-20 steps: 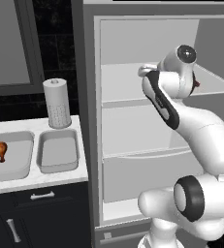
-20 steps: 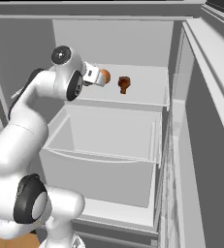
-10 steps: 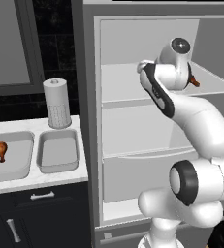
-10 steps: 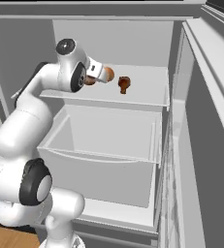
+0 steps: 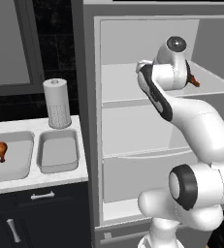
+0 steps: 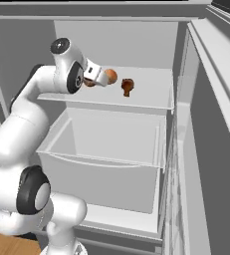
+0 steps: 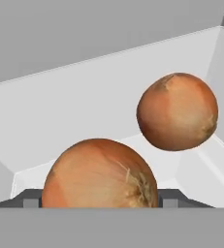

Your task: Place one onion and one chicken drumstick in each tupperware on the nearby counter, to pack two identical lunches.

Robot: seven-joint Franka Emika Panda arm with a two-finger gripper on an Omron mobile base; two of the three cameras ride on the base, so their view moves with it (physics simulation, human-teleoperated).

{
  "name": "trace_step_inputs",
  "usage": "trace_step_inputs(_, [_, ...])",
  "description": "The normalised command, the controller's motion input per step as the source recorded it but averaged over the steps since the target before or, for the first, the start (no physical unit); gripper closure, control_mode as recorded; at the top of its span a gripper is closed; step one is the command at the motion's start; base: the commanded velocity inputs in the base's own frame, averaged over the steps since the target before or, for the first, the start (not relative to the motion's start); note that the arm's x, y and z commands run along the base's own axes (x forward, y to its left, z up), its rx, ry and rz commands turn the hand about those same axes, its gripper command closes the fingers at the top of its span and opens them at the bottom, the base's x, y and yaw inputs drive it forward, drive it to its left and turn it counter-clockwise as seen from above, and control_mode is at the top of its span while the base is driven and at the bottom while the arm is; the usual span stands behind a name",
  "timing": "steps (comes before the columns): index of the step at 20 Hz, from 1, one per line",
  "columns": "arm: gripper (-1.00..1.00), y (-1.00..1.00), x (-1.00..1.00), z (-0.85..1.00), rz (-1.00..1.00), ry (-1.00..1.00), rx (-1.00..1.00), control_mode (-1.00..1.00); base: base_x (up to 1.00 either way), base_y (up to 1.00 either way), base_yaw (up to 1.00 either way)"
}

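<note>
On the upper fridge shelf point(image 6: 151, 102) my gripper point(image 7: 100, 201) has its two fingertips point(image 7: 31, 199) pressed against the sides of a brown onion point(image 7: 100, 174), shut on it. A second onion point(image 7: 177, 111) lies further back on the shelf, to the right in the hand view. From the right base, an onion point(image 6: 110, 76) shows at the gripper's tip, with a chicken drumstick point(image 6: 127, 86) just beyond it. Two grey tupperwares stand on the counter point(image 5: 40, 181): the left one point(image 5: 10, 170) holds a drumstick point(image 5: 1, 150), and nothing lies in the right one point(image 5: 58, 167).
A paper towel roll point(image 5: 56, 102) stands behind the tupperwares. The fridge door point(image 6: 211, 129) hangs open on the right. Below the shelf sits a pulled-out clear drawer point(image 6: 106, 149). Black cabinet fronts with silver handles point(image 5: 41, 195) run under the counter.
The hand has reached further along the upper shelf to the onion, and its fingers have narrowed from wide open onto the onion's sides.
</note>
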Motion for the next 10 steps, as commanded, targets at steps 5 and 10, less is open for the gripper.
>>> trace_step_inputs(5, [1.0, 0.0, -0.97, -0.11, 0.0, -0.13, 0.0, -1.0, 0.0, 0.0, 0.0])
trace_step_inputs(10, [1.0, -0.01, -1.0, 0.21, 0.04, -0.13, 0.0, -1.0, 0.0, 0.0, 0.0])
